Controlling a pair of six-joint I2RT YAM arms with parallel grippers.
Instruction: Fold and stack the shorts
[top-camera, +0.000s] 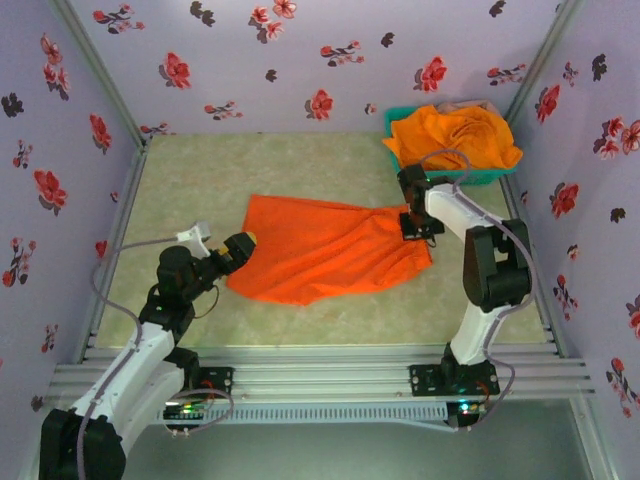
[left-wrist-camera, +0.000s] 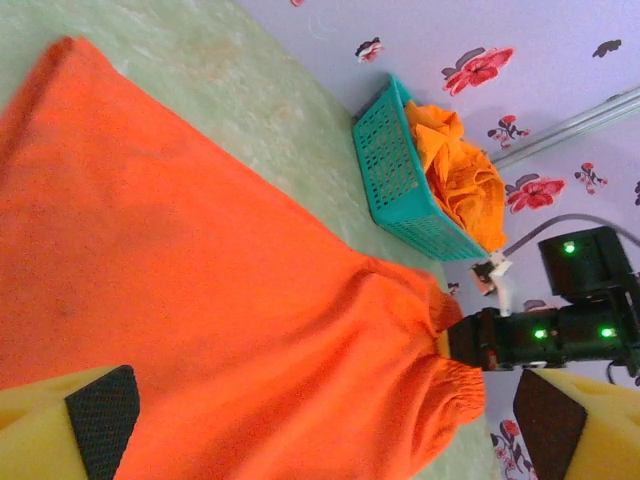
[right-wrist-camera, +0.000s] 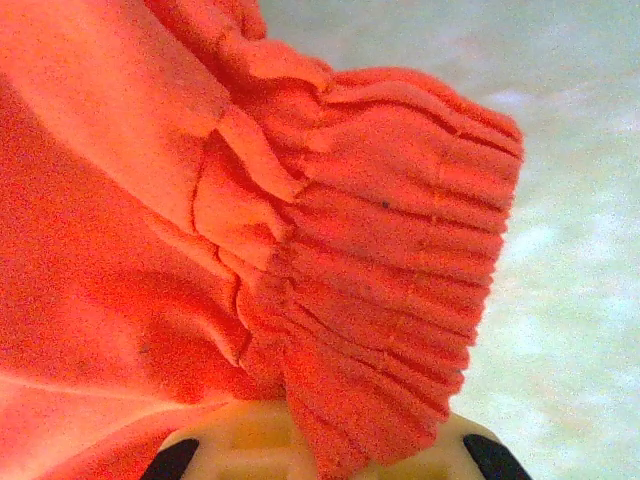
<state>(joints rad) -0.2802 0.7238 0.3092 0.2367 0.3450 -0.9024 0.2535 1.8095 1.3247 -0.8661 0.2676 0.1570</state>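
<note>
Orange shorts (top-camera: 330, 250) lie flat on the table (top-camera: 200, 180), their waistband (right-wrist-camera: 400, 260) pinched by the right gripper (top-camera: 418, 226) while the left gripper (top-camera: 243, 243) waits wide-jawed at the opposite edge, presumably to smooth them for folding.

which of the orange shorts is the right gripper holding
The orange shorts spread flat on the table: the right gripper is shut on their gathered waistband. The other orange pair lies bunched in the teal basket, untouched.

A teal plastic mesh basket (top-camera: 478, 179) sits just beyond the right gripper's (top-camera: 417, 228) jaws, against the far corner. The pale green mottled tabletop (top-camera: 200, 180) lies under those jaws, with lilac flowered walls (top-camera: 300, 60) behind and on both sides.
</note>
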